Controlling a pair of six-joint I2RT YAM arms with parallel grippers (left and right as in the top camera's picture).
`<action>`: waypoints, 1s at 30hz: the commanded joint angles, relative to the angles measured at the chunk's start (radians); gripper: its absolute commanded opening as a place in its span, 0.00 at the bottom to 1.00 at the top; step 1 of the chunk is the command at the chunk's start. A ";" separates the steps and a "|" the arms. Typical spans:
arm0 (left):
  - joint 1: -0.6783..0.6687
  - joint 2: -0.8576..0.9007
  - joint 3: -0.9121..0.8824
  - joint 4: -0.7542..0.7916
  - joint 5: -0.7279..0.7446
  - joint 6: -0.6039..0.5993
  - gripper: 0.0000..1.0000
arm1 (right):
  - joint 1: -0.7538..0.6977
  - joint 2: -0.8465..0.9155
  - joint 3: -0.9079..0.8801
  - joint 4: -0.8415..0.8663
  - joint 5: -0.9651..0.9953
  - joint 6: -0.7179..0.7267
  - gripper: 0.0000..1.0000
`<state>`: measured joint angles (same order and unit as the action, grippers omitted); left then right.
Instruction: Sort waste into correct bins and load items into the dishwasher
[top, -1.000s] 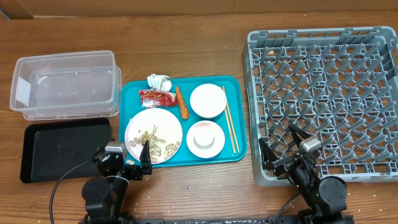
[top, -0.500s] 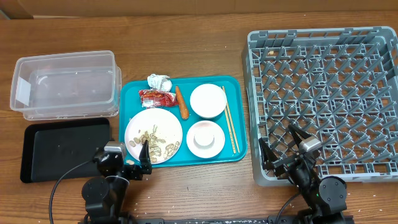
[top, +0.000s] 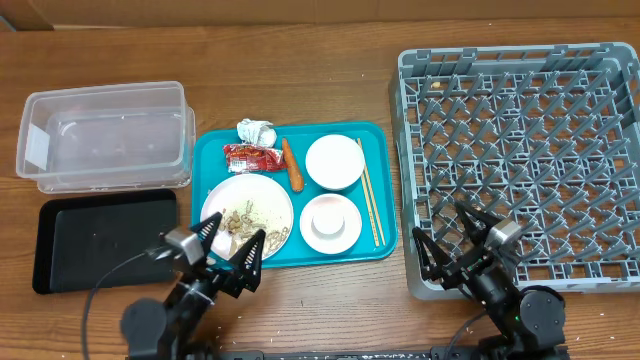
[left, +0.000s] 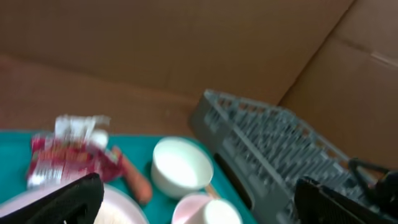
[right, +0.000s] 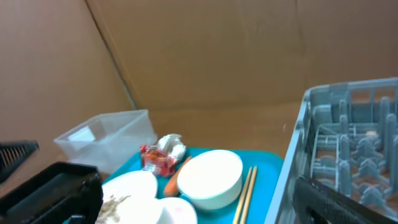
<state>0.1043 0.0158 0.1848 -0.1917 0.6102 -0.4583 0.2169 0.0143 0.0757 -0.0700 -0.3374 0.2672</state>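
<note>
On the teal tray lie a white plate with beige scraps, a white bowl, a second bowl holding a small cup, chopsticks, a carrot, a red wrapper and a paper ball. The clear tub and black tray are at the left, the grey rack at the right. My left gripper is open and empty over the plate's near edge. My right gripper is open and empty at the rack's near left corner.
The left wrist view shows the wrapper, carrot, bowl and rack. The right wrist view shows the bowl, chopsticks, tub and rack. Cardboard walls stand behind the table.
My left arm has swung right toward the teal tray, and its open jaws now reach over the plate's near edge. My right gripper has shifted only slightly.
</note>
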 joint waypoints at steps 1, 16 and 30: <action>-0.006 0.024 0.182 -0.015 -0.054 0.029 1.00 | 0.004 0.019 0.205 -0.130 0.021 0.074 1.00; -0.007 0.810 1.101 -0.935 -0.165 0.212 1.00 | 0.004 0.723 1.046 -0.899 0.151 0.018 1.00; -0.005 1.155 1.200 -1.145 -0.205 0.182 0.98 | 0.322 1.120 1.049 -0.935 0.131 0.182 1.00</action>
<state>0.1043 1.1614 1.2919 -1.3334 0.4519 -0.2722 0.3908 1.0470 1.1011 -1.0065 -0.2626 0.3748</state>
